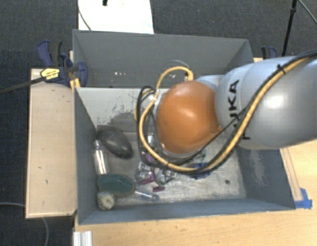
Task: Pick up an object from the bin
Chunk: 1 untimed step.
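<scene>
Black KUKA lettering runs down the silver arm (274,106) behind its orange cover (185,118). The pincer (153,175) sits low over the scuffed grey bin (163,55) floor. I cannot tell whether it's open or holding anything.

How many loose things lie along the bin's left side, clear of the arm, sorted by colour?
Dark grey oval lump: 1
Silvery tube: 1
Green flat piece: 1
Beige round thing: 1
Total: 4
Purplish heap under the arm: left uncounted

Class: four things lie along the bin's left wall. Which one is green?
The green lump, near the lower left corner. The oval thing is dark grey, the tube clear, the ball beige.
</scene>
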{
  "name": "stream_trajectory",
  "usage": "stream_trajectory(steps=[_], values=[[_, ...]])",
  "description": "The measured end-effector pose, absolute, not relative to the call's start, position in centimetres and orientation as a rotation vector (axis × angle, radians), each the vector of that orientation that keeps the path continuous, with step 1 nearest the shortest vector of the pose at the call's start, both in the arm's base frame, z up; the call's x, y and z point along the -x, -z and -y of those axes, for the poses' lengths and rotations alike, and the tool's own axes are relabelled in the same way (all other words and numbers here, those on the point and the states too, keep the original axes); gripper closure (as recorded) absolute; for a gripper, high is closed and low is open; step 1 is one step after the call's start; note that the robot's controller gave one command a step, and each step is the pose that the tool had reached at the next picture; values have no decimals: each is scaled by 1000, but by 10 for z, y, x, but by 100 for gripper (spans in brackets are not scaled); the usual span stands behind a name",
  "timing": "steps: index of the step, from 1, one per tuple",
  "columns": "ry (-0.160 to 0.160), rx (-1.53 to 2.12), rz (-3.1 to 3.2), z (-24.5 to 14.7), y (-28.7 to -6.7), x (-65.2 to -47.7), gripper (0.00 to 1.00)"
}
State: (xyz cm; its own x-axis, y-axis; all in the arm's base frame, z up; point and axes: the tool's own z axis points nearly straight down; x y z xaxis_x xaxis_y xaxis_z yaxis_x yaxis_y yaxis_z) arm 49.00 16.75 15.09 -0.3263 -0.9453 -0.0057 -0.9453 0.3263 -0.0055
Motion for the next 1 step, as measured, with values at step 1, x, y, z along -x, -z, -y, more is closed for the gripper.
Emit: stream_trajectory(steps=[1], values=[[-1,1808,-2564,-168,-161,-490,100]])
